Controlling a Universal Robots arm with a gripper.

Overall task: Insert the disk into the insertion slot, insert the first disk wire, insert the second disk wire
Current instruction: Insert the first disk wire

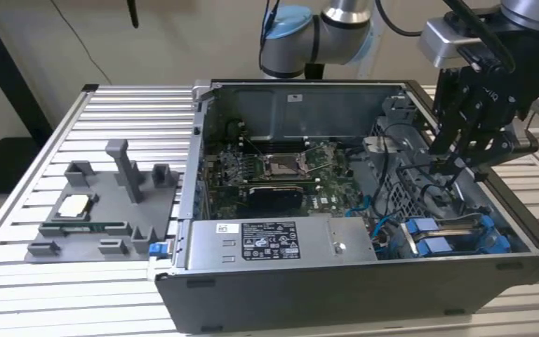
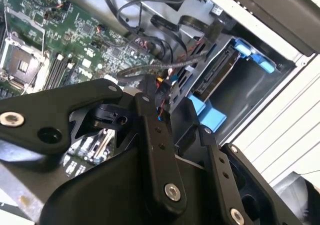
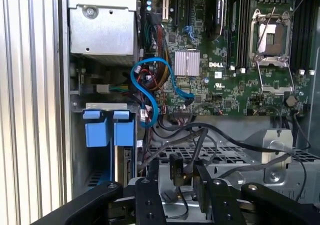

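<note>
The claw point(image 3: 176, 184) is hanging inside the case point(image 1: 344, 298), and in the first wrist view its fingers are open, with a small black wire plug point(image 3: 175, 169) upright near them. Near it the disk point(image 1: 435, 247) is sitting in its blue carrier, already in the slot at the case's corner by the table's point(image 1: 110, 112) near edge, on the exterior view's right. So the disk step is looking done and a wire step is in hand; which of the two wires I cannot tell. Seating it is likely calling for squaring the plug to the disk's socket and pushing straight, while keeping the loose cables point(image 3: 133, 80) out of the way.
</note>
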